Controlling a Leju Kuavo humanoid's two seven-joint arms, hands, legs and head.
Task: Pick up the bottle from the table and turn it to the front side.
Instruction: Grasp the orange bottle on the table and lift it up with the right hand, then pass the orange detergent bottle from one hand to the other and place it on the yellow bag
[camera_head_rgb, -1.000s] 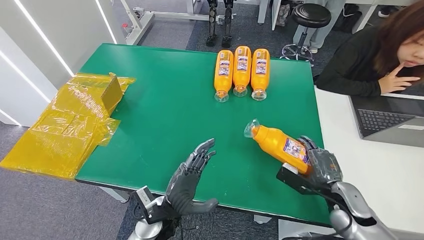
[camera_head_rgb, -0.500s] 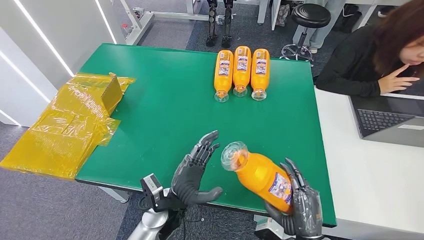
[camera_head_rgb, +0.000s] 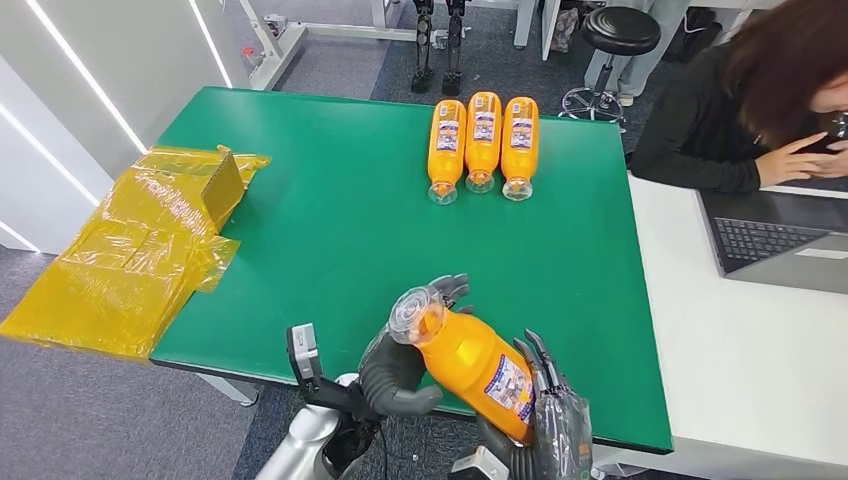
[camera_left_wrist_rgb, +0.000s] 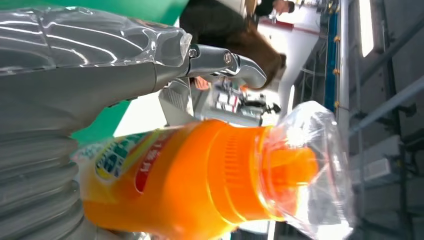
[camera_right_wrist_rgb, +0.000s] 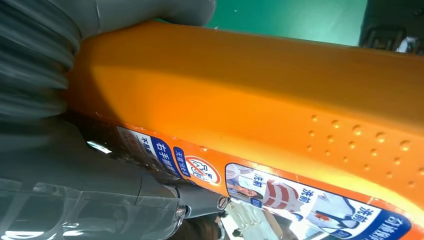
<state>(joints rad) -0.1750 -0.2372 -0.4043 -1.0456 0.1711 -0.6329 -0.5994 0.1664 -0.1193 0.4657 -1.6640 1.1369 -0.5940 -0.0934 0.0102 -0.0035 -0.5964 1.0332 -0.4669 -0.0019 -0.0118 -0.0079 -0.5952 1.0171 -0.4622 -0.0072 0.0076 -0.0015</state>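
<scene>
Bottle (camera_head_rgb: 470, 362) (cap up-left) between right hand (camera_head_rgb: 555, 425) and left hand (camera_head_rgb: 392, 368).

The left hand (camera_head_rgb: 400, 365) has dark grey, segmented fingers and a thick grey thumb (camera_head_rgb: 412, 401), the fingers shiny, the thumb matte. Behind it the silver left forearm (camera_head_rgb: 305, 445) carries a black, block-shaped camera mount (camera_head_rgb: 303, 358) with a pale face. The right hand (camera_head_rgb: 555, 425) is dark grey too, its back sheathed in clear, glossy plastic film (camera_right_wrist_rgb: 95, 210) (creased and catching the light). Up close, each wrist wears a grey ribbed cover (camera_left_wrist_rgb: 35, 190), and a silver metal linkage (camera_left_wrist_rgb: 227, 62) with round screw heads (camera_left_wrist_rgb: 228, 57) runs out from under the film.
</scene>
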